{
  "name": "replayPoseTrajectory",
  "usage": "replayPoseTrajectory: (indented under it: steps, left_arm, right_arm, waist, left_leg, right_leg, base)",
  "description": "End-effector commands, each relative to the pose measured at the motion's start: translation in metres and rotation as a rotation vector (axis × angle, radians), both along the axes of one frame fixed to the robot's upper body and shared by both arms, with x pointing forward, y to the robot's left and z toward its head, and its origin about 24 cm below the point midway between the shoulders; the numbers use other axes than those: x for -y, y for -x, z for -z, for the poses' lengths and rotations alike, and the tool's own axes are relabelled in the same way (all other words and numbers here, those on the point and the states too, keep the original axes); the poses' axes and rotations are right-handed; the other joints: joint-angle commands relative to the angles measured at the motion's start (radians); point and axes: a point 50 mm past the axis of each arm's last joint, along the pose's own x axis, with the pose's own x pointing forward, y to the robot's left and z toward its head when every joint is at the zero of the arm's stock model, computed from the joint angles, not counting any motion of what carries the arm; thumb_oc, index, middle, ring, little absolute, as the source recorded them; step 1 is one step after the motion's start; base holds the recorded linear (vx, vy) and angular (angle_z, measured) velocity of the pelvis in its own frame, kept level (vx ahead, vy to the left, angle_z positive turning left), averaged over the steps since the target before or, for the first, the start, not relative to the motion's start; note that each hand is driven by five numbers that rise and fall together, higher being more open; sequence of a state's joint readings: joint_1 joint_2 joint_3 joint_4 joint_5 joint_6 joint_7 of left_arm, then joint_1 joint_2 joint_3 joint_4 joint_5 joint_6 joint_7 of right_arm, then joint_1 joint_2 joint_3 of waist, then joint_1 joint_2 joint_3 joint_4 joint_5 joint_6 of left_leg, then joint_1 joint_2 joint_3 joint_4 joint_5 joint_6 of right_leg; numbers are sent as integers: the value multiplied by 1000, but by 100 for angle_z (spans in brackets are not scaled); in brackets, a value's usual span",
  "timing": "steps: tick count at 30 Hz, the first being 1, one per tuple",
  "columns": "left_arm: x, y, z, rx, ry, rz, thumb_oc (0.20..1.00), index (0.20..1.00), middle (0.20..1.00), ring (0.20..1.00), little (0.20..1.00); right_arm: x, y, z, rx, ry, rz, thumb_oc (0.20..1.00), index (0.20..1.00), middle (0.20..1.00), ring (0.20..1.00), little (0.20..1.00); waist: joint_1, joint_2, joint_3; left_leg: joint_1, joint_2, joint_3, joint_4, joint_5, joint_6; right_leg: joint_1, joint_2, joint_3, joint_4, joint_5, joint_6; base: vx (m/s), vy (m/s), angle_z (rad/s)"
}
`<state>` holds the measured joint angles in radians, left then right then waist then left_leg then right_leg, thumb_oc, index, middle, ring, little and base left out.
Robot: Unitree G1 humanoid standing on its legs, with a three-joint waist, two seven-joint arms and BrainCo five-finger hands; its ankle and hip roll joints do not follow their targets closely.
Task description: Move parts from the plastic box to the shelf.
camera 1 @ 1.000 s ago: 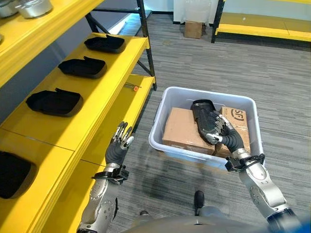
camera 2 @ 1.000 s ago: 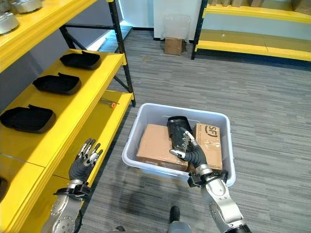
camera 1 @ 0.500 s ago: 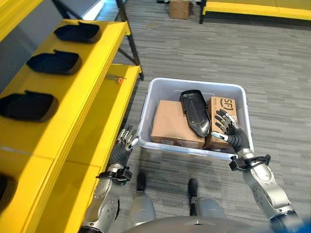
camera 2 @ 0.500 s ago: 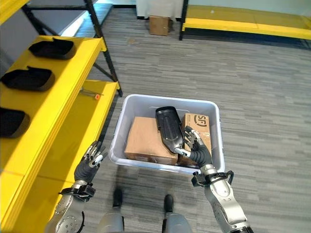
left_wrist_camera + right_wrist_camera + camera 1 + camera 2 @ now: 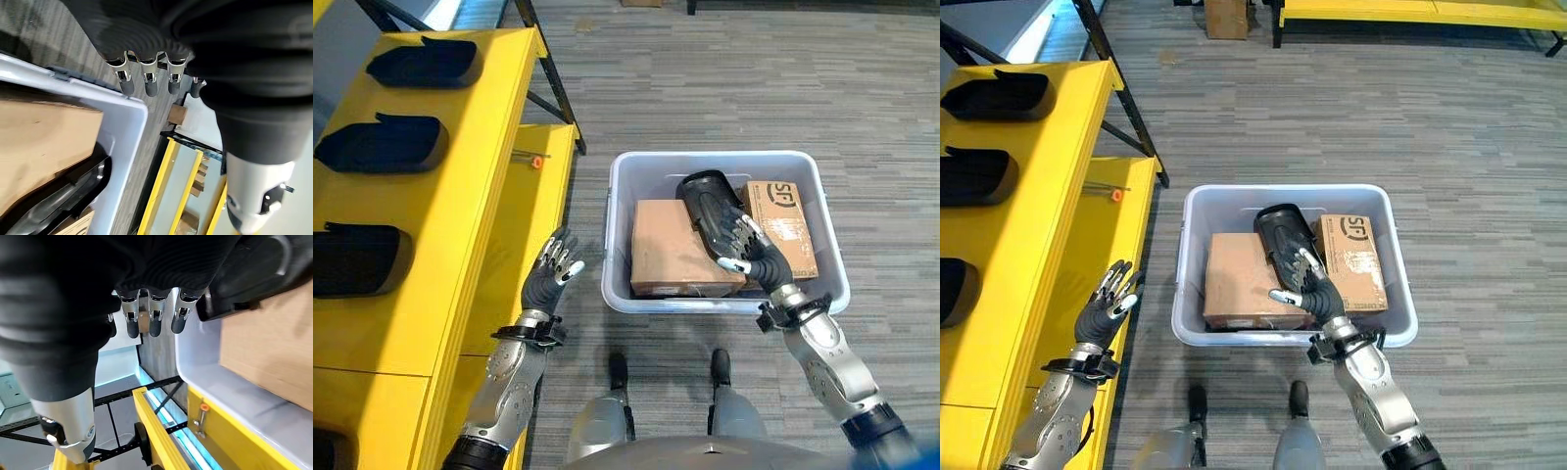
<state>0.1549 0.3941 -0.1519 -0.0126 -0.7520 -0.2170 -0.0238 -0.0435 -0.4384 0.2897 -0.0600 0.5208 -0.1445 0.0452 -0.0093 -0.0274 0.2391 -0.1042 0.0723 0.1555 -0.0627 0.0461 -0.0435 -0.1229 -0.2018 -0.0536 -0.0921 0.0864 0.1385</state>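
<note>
We see the right hand reaching into the pale plastic box on the floor, its fingers spread loosely and hovering above the lower end of a black molded part. They stay clear of the part rather than closing around it. The part lies tilted across the top of two cardboard boxes: a plain one just to the left of the hand and a printed one just to its right. The part's far end points away from the hand, toward the box's back wall.

Our left hand hovers above the floor, fingers straight and fanned, holding nothing. The plastic box sits near it on its right; the yellow shelf runs along its left. Three more black parts sit in a row on the shelf, to the left of that hand.
</note>
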Motion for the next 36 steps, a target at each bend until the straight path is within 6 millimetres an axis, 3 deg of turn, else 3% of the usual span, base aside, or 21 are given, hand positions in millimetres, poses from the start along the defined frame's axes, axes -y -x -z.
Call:
replayPoseTrajectory:
  steps: [1, 2, 5, 8, 13, 16, 24, 29, 36]
  left_arm:
    - [0, -9, -27, 147, -32, -14, 1000, 1000, 1000, 1000, 1000]
    - [8, -12, -30, 163, -9, 11, 1000, 1000, 1000, 1000, 1000]
    - [14, -14, -34, 177, -1, 34, 1000, 1000, 1000, 1000, 1000]
    - [26, -18, -35, 180, 18, 90, 1000, 1000, 1000, 1000, 1000]
    - [30, -20, -35, 176, 33, 106, 1000, 1000, 1000, 1000, 1000]
    - [36, -24, -37, 181, 30, 122, 1000, 1000, 1000, 1000, 1000]
    - [44, -32, -46, 222, 40, 138, 1000, 1000, 1000, 1000, 1000]
    - [45, -34, -50, 237, 33, 140, 1000, 1000, 1000, 1000, 1000]
    - [42, -36, -58, 280, 4, 128, 1000, 1000, 1000, 1000, 1000]
  right_arm:
    - [-7, -12, -35, 187, 20, 18, 1000, 1000, 1000, 1000, 1000]
    - [-12, -28, -53, 269, 55, 47, 1000, 1000, 1000, 1000, 1000]
    - [-17, -42, -65, 313, 69, 83, 1000, 1000, 1000, 1000, 1000]
    - [-26, -75, -86, 356, 100, 174, 1000, 1000, 1000, 1000, 1000]
    - [-24, -99, -106, 388, 154, 247, 1000, 1000, 1000, 1000, 1000]
    - [-13, -116, -122, 401, 225, 328, 1000, 1000, 1000, 1000, 1000]
    - [14, -139, -161, 460, 427, 455, 1000, 1000, 1000, 1000, 1000]
    - [29, -142, -173, 478, 544, 495, 1000, 1000, 1000, 1000, 1000]
    - [57, -147, -185, 523, 996, 579, 1000, 1000, 1000, 1000, 1000]
  waist:
    - [9, -33, -27]
    - [16, -28, -14]
    - [22, -23, -2]
    - [44, -4, 33]
    - [60, 6, 64]
    - [63, 18, 99]
    - [57, 35, 161]
    - [50, 30, 182]
    - [45, 14, 209]
  left_leg:
    - [-102, 68, -14, 108, -15, -17]
    - [-112, 69, -13, 92, -4, -19]
    - [-128, 74, -8, 88, 6, -23]
    - [-156, 79, -11, 81, 22, -31]
    - [-182, 89, 0, 88, 28, -37]
    - [-201, 95, 2, 91, 35, -42]
    - [-227, 97, 14, 90, 45, -50]
    - [-233, 101, 21, 87, 49, -52]
    - [-233, 106, 32, 81, 51, -56]
  right_leg:
    - [20, -78, -55, 18, 11, 49]
    - [-5, -77, -50, 12, 21, 50]
    - [-30, -73, -46, 10, 26, 49]
    - [-69, -67, -40, 5, 38, 46]
    - [-108, -54, -20, 5, 46, 45]
    - [-137, -48, -12, 11, 47, 42]
    - [-195, -43, 13, 41, 51, 41]
    - [-217, -37, 25, 53, 52, 40]
    - [-237, -26, 37, 66, 56, 40]
  base:
    - [5, -22, -5]
    - [-5, -15, -4]
    - [-29, -42, -13]
    - [-23, -33, -4]
    - [-19, -33, -11]
    - [-19, -26, -7]
    - [-25, 0, -8]
    - [-6, 1, -1]
    - [-4, -6, -4]
